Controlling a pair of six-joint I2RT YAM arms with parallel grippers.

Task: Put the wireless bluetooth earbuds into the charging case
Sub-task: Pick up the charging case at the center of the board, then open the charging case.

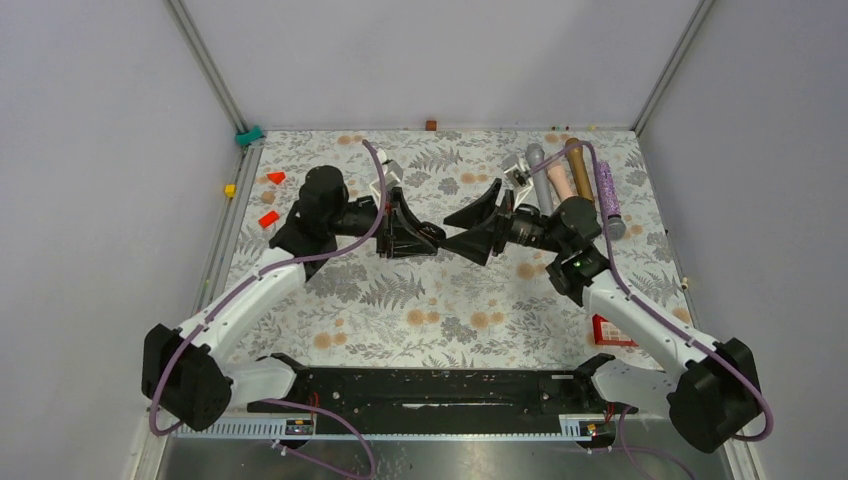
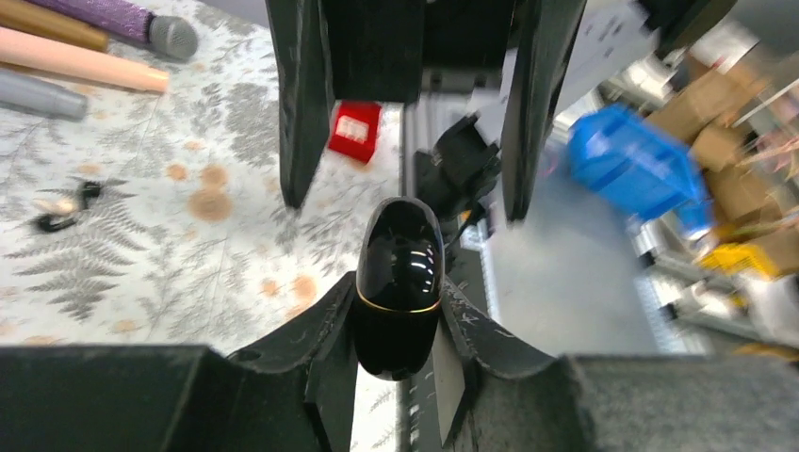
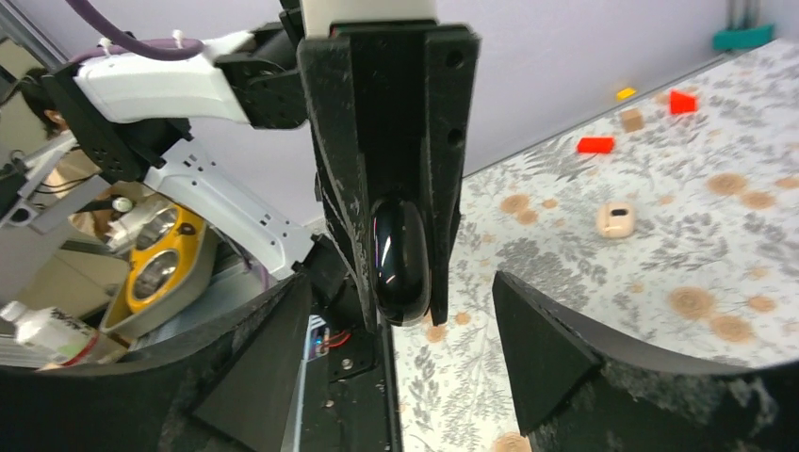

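Observation:
My left gripper (image 2: 398,303) is shut on a glossy black oval pod (image 2: 400,259) with a thin gold seam, held above the table at mid-table (image 1: 438,238). My right gripper (image 3: 400,282) is open, facing the left one tip to tip (image 1: 457,233), with the pod (image 3: 400,259) just beyond its spread fingers (image 2: 301,104). A small cream charging case (image 3: 614,218) with a dark hollow lies on the floral table, apart from both grippers. Two tiny dark earbuds (image 2: 58,212) lie on the table near the cylinders.
Several cylinders lie at the back right: grey, pale pink (image 1: 560,180), brown and purple glitter (image 1: 607,195). A red box (image 1: 610,330) lies at the right. Red blocks (image 1: 268,218), a yellow cube (image 1: 230,190) and a tan cube (image 3: 631,120) lie at the left.

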